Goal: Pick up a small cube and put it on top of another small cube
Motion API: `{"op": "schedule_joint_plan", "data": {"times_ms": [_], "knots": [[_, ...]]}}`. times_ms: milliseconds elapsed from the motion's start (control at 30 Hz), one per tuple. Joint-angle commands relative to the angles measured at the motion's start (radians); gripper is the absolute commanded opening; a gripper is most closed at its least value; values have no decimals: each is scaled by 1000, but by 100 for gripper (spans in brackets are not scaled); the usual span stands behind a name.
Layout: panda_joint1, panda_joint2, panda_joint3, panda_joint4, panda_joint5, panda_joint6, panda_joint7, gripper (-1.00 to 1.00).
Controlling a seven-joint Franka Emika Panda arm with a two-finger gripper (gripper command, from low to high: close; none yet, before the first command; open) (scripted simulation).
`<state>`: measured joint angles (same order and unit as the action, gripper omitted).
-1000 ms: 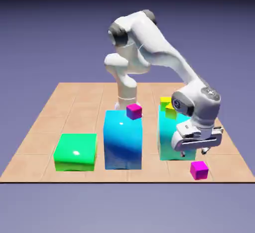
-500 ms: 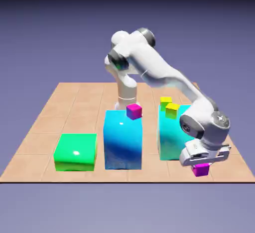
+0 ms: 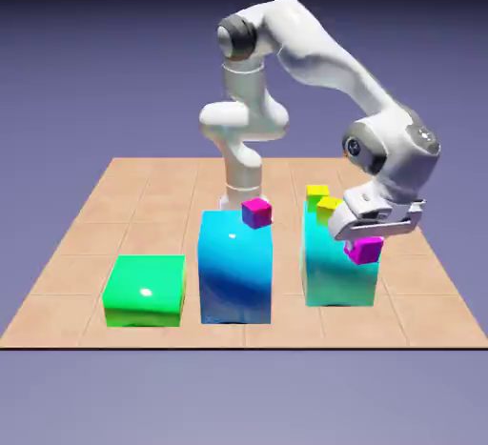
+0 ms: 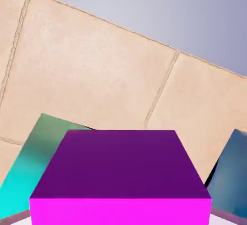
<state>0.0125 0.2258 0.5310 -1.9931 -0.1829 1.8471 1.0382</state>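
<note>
The white arm's gripper [image 3: 367, 239] is closed around a small magenta cube [image 3: 364, 249], holding it in the air beside the tall cyan block [image 3: 334, 267], seemingly to carry it toward the other magenta cube [image 3: 256, 212] atop the blue block [image 3: 234, 267].

Exterior view: elevated, distant, whole table [image 3: 143, 195]. Hand view: close, shares magenta cube [image 3: 364, 250].

A glossy white arm [image 3: 315, 52] of rounded segments. Dark grey caps mark its joints. Its gripper [image 3: 367, 235] is white with grey fingers.
</note>
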Motion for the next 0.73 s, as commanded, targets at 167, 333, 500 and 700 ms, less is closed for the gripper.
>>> {"op": "schedule_joint_plan", "data": {"times_ms": [167,333,500,700], "knots": [[62,-217,-93,-94,119,-70,-140,-100],[114,-399,-171,-172,220,-127,-257,-100],[133,-448,-192,-269,254,-65,-294,-100],[135,-442,-189,-322,254,-6,-294,100]]}}
